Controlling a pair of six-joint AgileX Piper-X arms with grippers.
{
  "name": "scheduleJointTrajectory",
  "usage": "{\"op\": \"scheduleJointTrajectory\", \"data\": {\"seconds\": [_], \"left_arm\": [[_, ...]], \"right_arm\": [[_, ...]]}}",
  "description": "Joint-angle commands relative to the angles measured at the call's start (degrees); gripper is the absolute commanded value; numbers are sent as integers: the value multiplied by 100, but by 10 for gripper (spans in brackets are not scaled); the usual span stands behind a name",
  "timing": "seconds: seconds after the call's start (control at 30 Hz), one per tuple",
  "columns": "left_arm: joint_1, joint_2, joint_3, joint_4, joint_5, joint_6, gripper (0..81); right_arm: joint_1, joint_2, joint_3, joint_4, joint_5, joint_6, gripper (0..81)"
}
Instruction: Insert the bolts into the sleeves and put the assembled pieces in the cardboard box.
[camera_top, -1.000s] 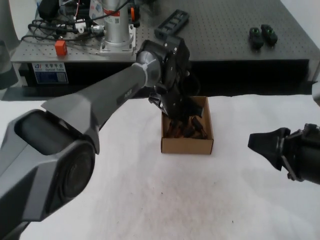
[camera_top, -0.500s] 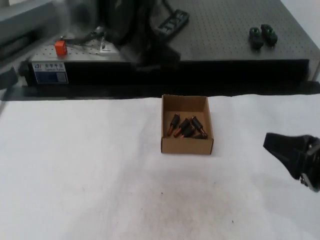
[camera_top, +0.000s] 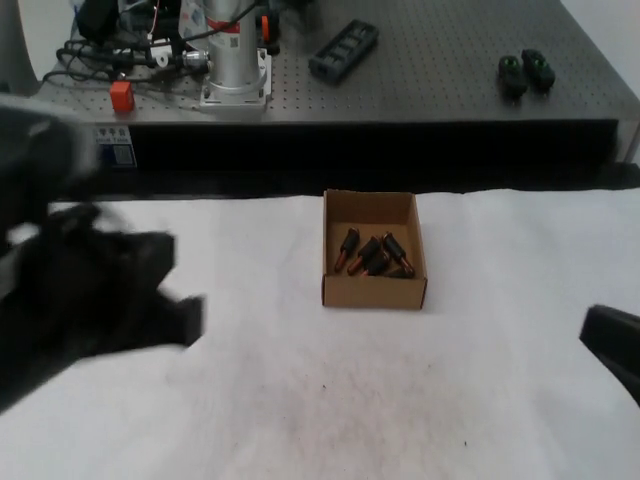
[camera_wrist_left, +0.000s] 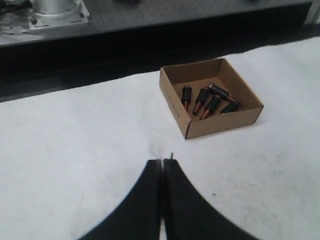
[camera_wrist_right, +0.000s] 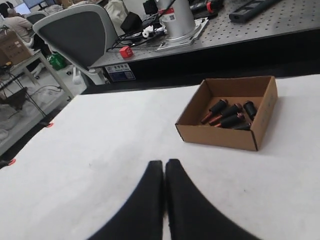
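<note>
Right pincer (camera_top: 592, 326) has drawn back almost off the right edge of the high view. The left arm (camera_top: 90, 290), which a second ago was bent down into the box (camera_top: 373, 291), has swung away and is now a dark blur low on the left, well apart from it. The pieces (camera_top: 370, 255) lie together inside the box, which sits mid-counter (camera_top: 300, 400) just where it was. From the left wrist, the left pincer (camera_wrist_left: 162, 167) is pressed fully closed with nothing in it, and the box lies farther out on the counter. From the right wrist, the right pincer is likewise closed tight and empty, with the box some way off. With every piece I can see already in the box, I'd judge the last one has gone in and both arms are pulling back, the job as good as done.
</note>
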Motion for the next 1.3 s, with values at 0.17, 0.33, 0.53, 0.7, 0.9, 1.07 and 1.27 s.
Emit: {"op": "scheduleJointTrajectory", "data": {"seconds": [0.17,0.33,0.53,0.7,0.9,1.07,1.27], "left_arm": [[-12,-2615,1118,894,-266,-353,6],[-12,-3288,1845,886,-433,-311,6],[-12,-3392,2327,681,-427,-525,6],[-12,-3392,2727,151,-258,-512,1],[-12,-3392,2912,54,208,-604,6],[-12,-3392,2912,404,151,-580,6],[-12,-3392,3178,521,79,-757,6]], "right_arm": [[-33,-997,4,1250,19,-328,27],[-33,-1098,316,1365,75,-361,27],[-33,-1099,789,826,521,-207,27],[-33,-1087,1323,280,838,111,27],[-33,-1087,1727,-33,856,201,27],[-33,-1087,1768,26,872,201,27],[-33,-1087,1768,583,1345,201,27]]}}
